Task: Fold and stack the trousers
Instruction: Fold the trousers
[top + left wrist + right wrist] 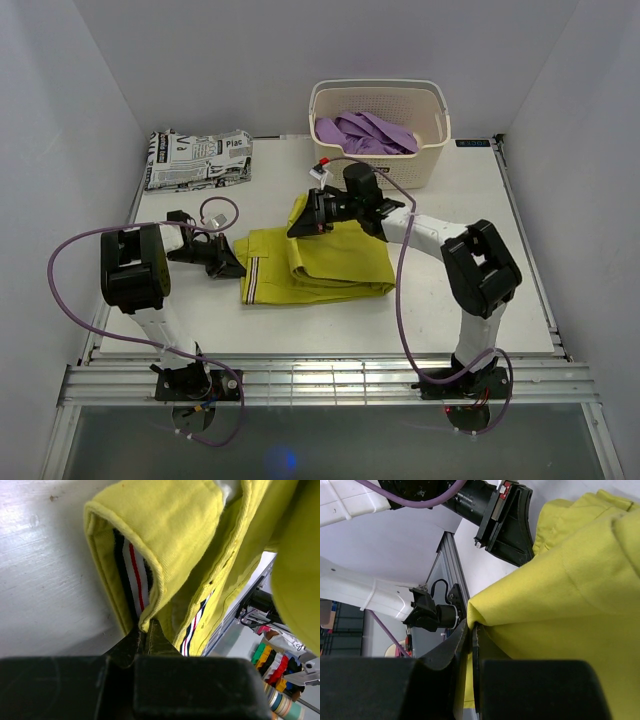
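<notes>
Trousers (325,265) long axis L-R, striped end L | L gripper (238,270) clamped there | R gripper (299,227) clamped on far fold

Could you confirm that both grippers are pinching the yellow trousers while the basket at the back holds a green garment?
Not quite: the garment in the basket is purple, not green, as the top external view shows. The rest holds: the left gripper and the right gripper are each shut on an edge of the yellow trousers.

yellow trousers (200,555) cut off at wrist-view edges, purple garment (365,132) half hidden by basket (425,160) wall
</notes>
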Controlling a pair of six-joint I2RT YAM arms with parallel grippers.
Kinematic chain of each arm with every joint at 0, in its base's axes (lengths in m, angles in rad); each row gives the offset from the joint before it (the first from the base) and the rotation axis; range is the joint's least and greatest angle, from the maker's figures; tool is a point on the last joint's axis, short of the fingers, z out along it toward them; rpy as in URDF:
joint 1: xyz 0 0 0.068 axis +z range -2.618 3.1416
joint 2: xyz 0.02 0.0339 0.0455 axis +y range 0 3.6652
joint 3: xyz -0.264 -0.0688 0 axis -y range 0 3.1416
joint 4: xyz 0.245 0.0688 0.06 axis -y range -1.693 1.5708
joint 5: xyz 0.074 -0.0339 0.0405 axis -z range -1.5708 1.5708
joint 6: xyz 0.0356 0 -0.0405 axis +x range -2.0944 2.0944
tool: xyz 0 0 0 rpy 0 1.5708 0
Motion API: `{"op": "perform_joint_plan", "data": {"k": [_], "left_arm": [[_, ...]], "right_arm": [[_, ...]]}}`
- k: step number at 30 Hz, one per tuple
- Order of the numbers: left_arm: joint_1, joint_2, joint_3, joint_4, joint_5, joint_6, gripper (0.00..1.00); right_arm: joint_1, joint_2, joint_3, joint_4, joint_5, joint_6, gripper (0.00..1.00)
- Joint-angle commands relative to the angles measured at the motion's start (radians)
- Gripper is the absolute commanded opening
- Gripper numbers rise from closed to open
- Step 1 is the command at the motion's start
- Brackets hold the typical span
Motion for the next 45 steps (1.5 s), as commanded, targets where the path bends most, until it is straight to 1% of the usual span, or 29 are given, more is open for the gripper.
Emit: {"op": "perform_joint_plan", "data": {"k": [1, 14, 27, 40, 41, 44, 45], "left_arm": [[-0.015, -0.001, -0.019, 0.029, -0.039, 0.009, 0.00], [-0.015, -0.021, -0.038, 0.038, -0.033, -0.004, 0.00], [-0.015, -0.021, -0.049, 0.052, -0.036, -0.016, 0.00], [-0.015, -0.033, -0.064, 0.058, -0.040, -0.016, 0.00], [-0.015, -0.035, -0.064, 0.060, -0.039, -0.045, 0.00], [-0.013, -0.041, -0.065, 0.063, -0.043, -0.048, 0.00], [-0.013, -0.043, -0.064, 0.060, -0.051, -0.051, 0.02]], "right_arm": [[0.043, 0.035, 0.078, 0.117, 0.016, 0.040, 0.08], [0.141, 0.207, 0.202, 0.223, 0.037, 0.124, 0.08], [0.230, 0.307, 0.262, 0.239, 0.069, 0.175, 0.08], [0.244, 0.413, 0.313, 0.249, 0.105, 0.215, 0.08], [0.245, 0.419, 0.319, 0.249, 0.106, 0.215, 0.08], [0.247, 0.438, 0.328, 0.265, 0.100, 0.229, 0.08], [0.247, 0.441, 0.325, 0.277, 0.096, 0.232, 0.09]]}}
